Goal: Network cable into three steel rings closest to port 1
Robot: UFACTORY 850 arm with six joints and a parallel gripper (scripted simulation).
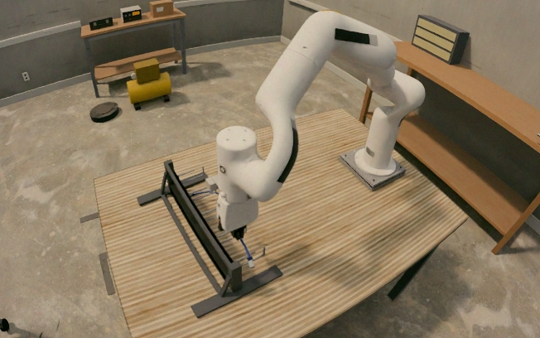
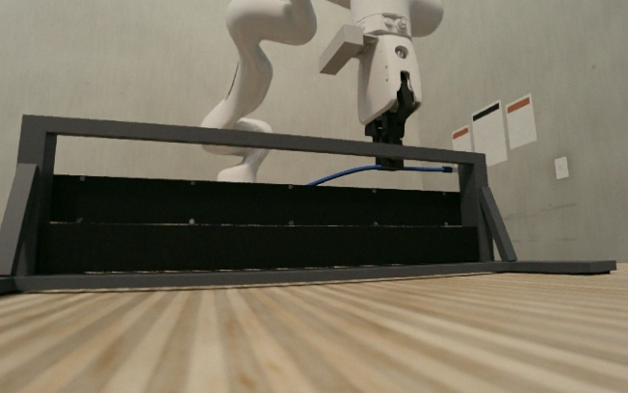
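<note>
A dark grey rack frame (image 1: 199, 219) stands on the wooden table, seen from its back in the low view (image 2: 250, 207). Thin steel rings (image 1: 257, 253) stick out of its far side toward the arm. My gripper (image 1: 238, 235) points down beside the rack near its right end and is shut on the blue network cable (image 1: 245, 248). In the low view the gripper (image 2: 390, 161) holds the cable (image 2: 347, 173) just behind the top bar. The cable runs level to its white plug (image 2: 448, 169) at the right post and slopes down to the left behind the black panel.
The arm's base (image 1: 373, 166) stands on the table's far right. A wooden shelf unit (image 1: 476, 137) stands to the right of the table. A bench with boxes (image 1: 132, 25) and a yellow compressor (image 1: 148, 84) stand far back on the floor.
</note>
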